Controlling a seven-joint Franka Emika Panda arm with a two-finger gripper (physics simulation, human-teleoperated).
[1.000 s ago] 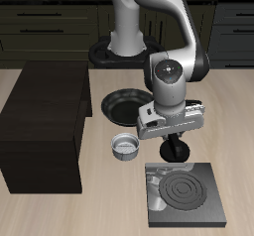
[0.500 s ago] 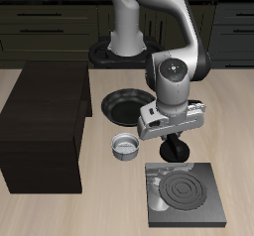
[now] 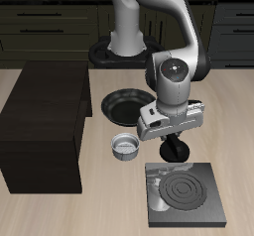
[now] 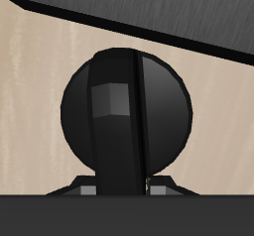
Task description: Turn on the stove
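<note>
The stove (image 3: 189, 202) is a flat dark grey square hotplate with a spiral ring burner (image 3: 186, 190), near the table's front edge. Its small black knob sits just behind the back edge. My gripper (image 3: 174, 156) hangs just above the stove's back edge, behind the burner and right over the knob. Its fingers are on either side of the knob's ridge. In the wrist view the two dark fingers (image 4: 117, 106) are apart, with the knob's ridge between them. A slab of the stove's dark surface (image 4: 169, 17) shows beyond them. The knob fills the middle of the wrist view.
A round black frying pan (image 3: 123, 104) lies behind the gripper. A small metal bowl (image 3: 124, 146) stands beside the stove's back corner. A big dark boxy cabinet (image 3: 45, 126) fills one side of the table (image 3: 99, 205). The robot's base (image 3: 124, 47) is at the back.
</note>
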